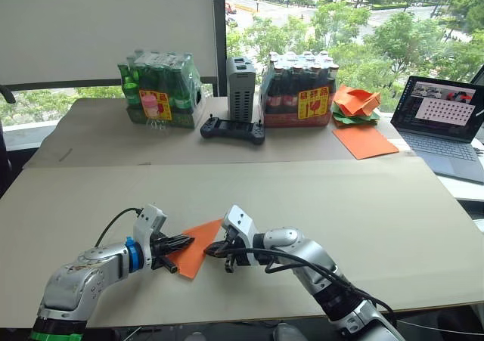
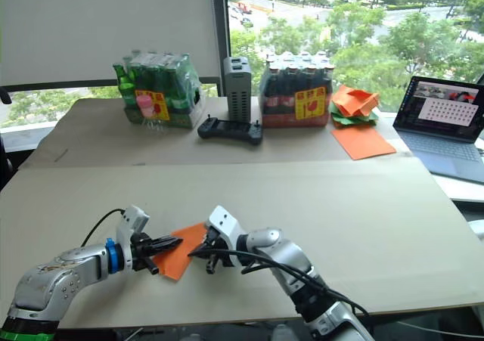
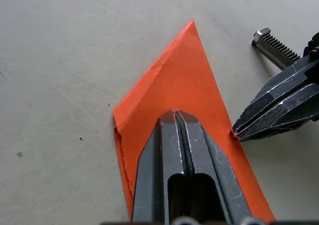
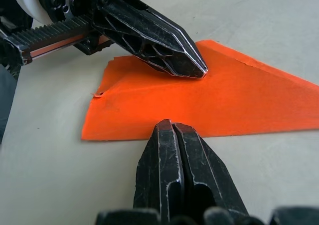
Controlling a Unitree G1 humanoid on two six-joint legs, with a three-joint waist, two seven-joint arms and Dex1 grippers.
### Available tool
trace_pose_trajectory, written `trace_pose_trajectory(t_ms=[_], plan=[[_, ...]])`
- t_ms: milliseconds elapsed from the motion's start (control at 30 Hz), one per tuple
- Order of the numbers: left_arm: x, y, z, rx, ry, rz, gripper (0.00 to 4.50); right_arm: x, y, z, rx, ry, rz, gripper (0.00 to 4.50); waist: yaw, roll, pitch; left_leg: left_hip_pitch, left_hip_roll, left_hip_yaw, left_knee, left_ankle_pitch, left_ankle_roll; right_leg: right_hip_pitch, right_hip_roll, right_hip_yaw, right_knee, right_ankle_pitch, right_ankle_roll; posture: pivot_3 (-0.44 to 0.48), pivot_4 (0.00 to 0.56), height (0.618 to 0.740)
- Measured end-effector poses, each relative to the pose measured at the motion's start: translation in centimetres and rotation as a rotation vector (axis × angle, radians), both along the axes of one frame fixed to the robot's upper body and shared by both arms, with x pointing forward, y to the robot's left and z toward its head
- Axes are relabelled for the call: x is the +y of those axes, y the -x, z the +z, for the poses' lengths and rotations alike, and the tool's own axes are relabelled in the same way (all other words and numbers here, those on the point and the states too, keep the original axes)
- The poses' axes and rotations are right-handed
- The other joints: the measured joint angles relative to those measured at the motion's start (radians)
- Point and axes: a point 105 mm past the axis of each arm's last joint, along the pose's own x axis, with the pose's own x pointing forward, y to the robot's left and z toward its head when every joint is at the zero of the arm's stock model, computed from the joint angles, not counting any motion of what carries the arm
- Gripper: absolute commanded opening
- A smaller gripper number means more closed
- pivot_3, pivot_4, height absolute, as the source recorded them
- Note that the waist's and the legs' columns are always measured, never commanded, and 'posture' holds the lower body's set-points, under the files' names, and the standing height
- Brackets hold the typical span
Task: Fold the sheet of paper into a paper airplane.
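The sheet of paper (image 1: 200, 249) is an orange pointed wedge lying flat on the near part of the table, between my two arms. My left gripper (image 1: 190, 240) is shut, and its tip presses down on top of the paper (image 3: 184, 75) from the left. My right gripper (image 1: 209, 248) is also shut. Its tip rests on the table right at the paper's right edge (image 4: 199, 115), with nothing between its fingers. In the left wrist view the right gripper's tip (image 3: 239, 132) touches that edge. The paper airplane is not finished yet.
At the back of the table stand a pack of green bottles (image 1: 159, 88), a grey box (image 1: 240, 88), a black controller (image 1: 233, 131) and a pack of dark bottles (image 1: 299, 91). A heap of orange and green paper (image 1: 355, 101), a smooth orange sheet (image 1: 364, 140) and a laptop (image 1: 445, 125) lie at the back right.
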Motion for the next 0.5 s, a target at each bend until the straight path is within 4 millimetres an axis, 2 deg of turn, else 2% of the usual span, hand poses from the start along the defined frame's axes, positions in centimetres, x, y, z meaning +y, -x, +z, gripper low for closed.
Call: trace_pose_trajectory(t_ms=[500], plan=[[0.0,0.0,0.0,0.001,0.001,-0.001,0.05,1.2,1.9,-0.5,0.021,0.024,0.133,0.00,-0.001,0.000,0.000,0.000,0.000,0.000,0.000,0.000,0.000,0.000,0.000,0.000,0.000,0.000,0.000,0.000,0.150,0.740]])
